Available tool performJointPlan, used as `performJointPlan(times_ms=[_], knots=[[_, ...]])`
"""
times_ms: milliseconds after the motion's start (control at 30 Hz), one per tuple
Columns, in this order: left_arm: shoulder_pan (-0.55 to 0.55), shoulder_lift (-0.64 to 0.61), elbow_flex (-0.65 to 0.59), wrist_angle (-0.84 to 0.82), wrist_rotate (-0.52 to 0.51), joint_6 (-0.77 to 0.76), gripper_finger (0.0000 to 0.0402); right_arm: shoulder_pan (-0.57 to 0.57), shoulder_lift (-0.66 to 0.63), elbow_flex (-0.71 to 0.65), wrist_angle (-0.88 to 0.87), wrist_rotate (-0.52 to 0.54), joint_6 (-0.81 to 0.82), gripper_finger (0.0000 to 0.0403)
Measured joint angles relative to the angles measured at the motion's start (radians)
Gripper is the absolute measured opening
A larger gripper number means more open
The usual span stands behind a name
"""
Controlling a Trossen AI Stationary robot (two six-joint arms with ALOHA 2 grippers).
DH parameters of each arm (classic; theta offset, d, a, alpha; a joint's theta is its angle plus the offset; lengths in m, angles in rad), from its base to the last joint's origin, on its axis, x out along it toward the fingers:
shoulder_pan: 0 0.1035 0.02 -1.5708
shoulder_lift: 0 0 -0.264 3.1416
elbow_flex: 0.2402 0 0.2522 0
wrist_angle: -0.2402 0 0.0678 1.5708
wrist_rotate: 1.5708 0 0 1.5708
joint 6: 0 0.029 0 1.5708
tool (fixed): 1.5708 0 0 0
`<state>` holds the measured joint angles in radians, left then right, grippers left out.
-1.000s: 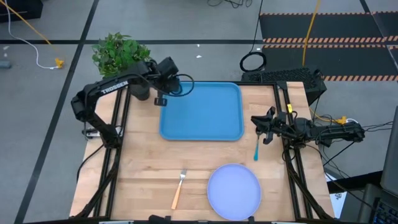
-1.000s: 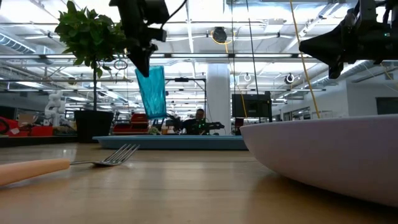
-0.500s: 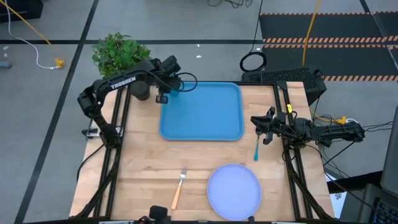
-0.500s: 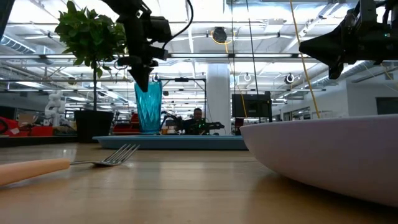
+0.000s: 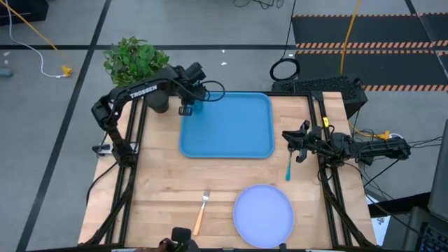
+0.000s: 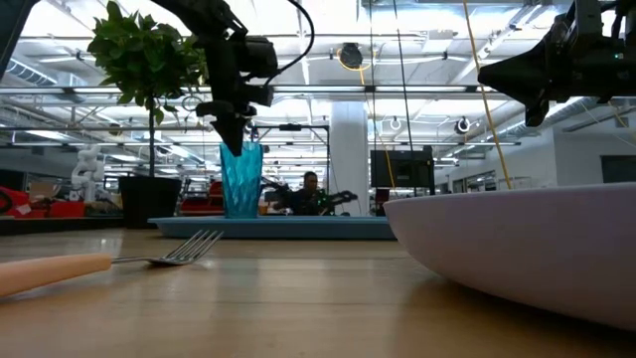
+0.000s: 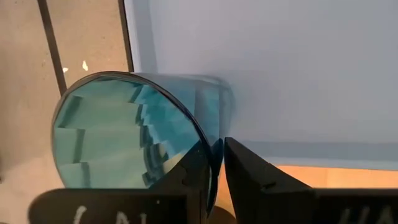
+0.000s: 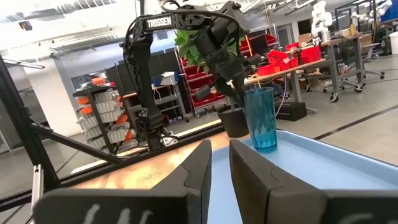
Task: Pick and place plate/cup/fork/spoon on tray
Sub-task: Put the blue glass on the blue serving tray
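The teal-blue cup (image 5: 197,105) stands upright in the far left corner of the blue tray (image 5: 234,129). My left gripper (image 5: 187,106) is over it, shut on its rim; both also show in the low view (image 6: 241,181) and the right wrist view (image 8: 261,118). The plate (image 5: 263,215) lies on the table near the front edge, with the orange-handled fork (image 5: 201,213) to its left. The blue-handled spoon (image 5: 288,168) lies right of the tray. My right gripper (image 5: 288,143) hovers slightly open and empty above the spoon's far end. My left gripper pinches the cup's wall at the rim (image 7: 210,142), one finger (image 7: 196,180) inside the cup and one (image 7: 255,177) outside. The fingers come from above, pointing down (image 6: 231,139). The cup stands upright with its base (image 8: 265,147) on the tray floor.
A green plant in a dark pot (image 5: 134,59) stands just off the tray's far left corner, close to my left arm. Bare wood lies between tray and plate. The plate's rim (image 6: 517,249) fills the right of the low view.
My left gripper has gone down and a little toward the table's right edge with the cup. The cup was tilted and clear of the tray a second ago; it has turned upright and come down onto the tray's far left corner.
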<state>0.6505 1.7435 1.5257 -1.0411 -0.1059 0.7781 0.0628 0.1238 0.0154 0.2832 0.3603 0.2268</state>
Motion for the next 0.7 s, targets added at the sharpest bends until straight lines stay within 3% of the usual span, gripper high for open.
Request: performJointPlan(times_ms=[700], knots=[[0.001, 0.0, 0.0, 0.052, -0.052, -0.052, 0.0052, 0.0, 0.0, 0.0, 0.003, -0.025, 0.001, 0.0052]])
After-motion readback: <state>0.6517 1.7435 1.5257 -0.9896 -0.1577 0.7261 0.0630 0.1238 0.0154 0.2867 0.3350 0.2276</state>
